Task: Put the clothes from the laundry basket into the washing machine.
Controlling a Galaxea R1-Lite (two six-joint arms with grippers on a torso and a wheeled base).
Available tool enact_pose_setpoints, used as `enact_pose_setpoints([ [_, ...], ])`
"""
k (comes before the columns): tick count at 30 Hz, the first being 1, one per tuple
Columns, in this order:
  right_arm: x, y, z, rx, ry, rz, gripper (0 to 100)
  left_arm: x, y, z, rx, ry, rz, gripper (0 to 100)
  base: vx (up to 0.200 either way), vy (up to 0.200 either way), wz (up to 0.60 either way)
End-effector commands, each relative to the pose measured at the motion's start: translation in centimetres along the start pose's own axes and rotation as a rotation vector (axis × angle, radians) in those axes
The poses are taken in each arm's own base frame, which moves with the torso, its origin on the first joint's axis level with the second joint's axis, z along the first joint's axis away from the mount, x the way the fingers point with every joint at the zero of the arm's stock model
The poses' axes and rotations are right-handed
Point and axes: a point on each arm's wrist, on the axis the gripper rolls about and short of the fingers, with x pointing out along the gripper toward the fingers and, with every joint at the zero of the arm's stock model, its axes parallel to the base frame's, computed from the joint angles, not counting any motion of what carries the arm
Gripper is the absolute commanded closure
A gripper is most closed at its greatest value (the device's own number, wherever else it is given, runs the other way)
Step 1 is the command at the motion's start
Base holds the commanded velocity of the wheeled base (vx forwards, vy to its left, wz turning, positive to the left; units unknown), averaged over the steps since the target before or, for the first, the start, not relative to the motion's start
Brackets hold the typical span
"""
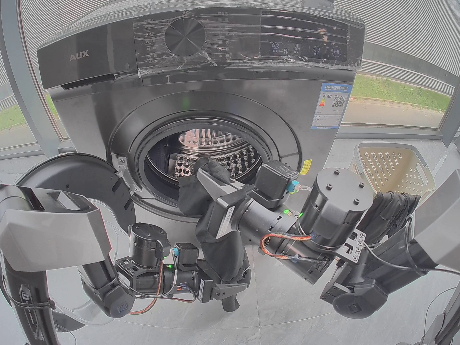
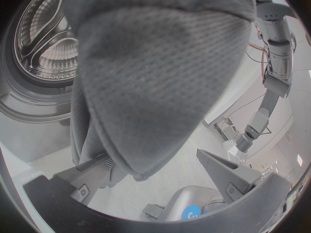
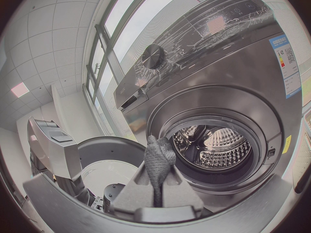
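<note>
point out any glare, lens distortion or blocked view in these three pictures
Head view: window daylight reflects off the wrinkled film over the control panel. Left wrist view: fisheye with dark corners; the grey garment hangs close and blocks much of it. Right wrist view: fisheye bends the washing machine; the steel drum glints brightly.

The right arm (image 1: 287, 219) comes in from the robot's right side with its forearm stretched forward and raised. The right gripper (image 1: 203, 174) has its two grey fingers pressed together on a dark grey knitted garment (image 1: 223, 252). The left arm (image 1: 153, 274) is lower, with its forearm about level under the right one. The left gripper (image 2: 155, 164) has its jaws wide apart, and the garment's hanging end is between them.
</note>
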Motion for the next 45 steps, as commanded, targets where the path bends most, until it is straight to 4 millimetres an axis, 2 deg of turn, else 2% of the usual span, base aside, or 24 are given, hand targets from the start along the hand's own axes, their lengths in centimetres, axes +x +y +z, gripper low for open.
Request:
enact_pose_setpoints([
  [1, 0.0, 0.1, 0.0, 0.0, 0.0, 0.002, 100, 0.8, 0.4, -0.5, -0.011, 0.005, -0.001, 0, 0.0, 0.0, 0.0],
  [9, 0.1, -0.3, -0.1, -0.002, -0.012, -0.004, 100, 1.4, -0.1, -0.5, 0.014, -0.037, 0.014, 0, 0.0, 0.0, 0.0],
  [10, 0.1, -0.4, -0.3, -0.002, -0.01, -0.007, 100, 1.3, -0.1, -0.5, 0.018, -0.044, 0.019, 100, 0.0, 0.0, 0.0],
  [19, 0.4, -0.9, -0.6, -0.007, -0.005, -0.02, 100, 0.6, -1.5, -0.7, 0.047, -0.069, 0.003, 100, 0.0, 0.0, 0.0],
  [22, 0.8, -1.7, -1.2, -0.013, 0.005, -0.041, 100, -0.7, -2.8, -0.2, 0.081, -0.119, -0.015, 100, 0.0, 0.0, 0.0],
  [29, 1.4, -2.0, -1.8, -0.012, -0.011, -0.042, 100, -3.3, -5.4, 0.1, 0.123, -0.163, -0.059, 100, 0.0, 0.0, 0.0],
  [36, 1.5, -2.0, -1.8, -0.012, -0.012, -0.04, 100, -4.1, -5.8, 0.4, 0.147, -0.181, -0.057, 100, 0.0, 0.0, 0.0],
  [42, 1.4, -2.0, -2.1, -0.002, -0.022, -0.028, 100, -5.9, -6.8, 1.2, 0.163, -0.224, -0.065, 100, 0.0, 0.0, 0.0],
  [43, 1.4, -2.0, -2.3, -0.003, -0.014, -0.029, 0, -6.0, -6.8, 1.4, 0.167, -0.23, -0.064, 100, 0.0, 0.0, 0.0],
  [45, 1.3, -2.0, -2.6, -0.002, -0.004, -0.028, 0, -6.2, -6.7, 1.6, 0.174, -0.242, -0.058, 100, 0.0, 0.0, 0.0],
])
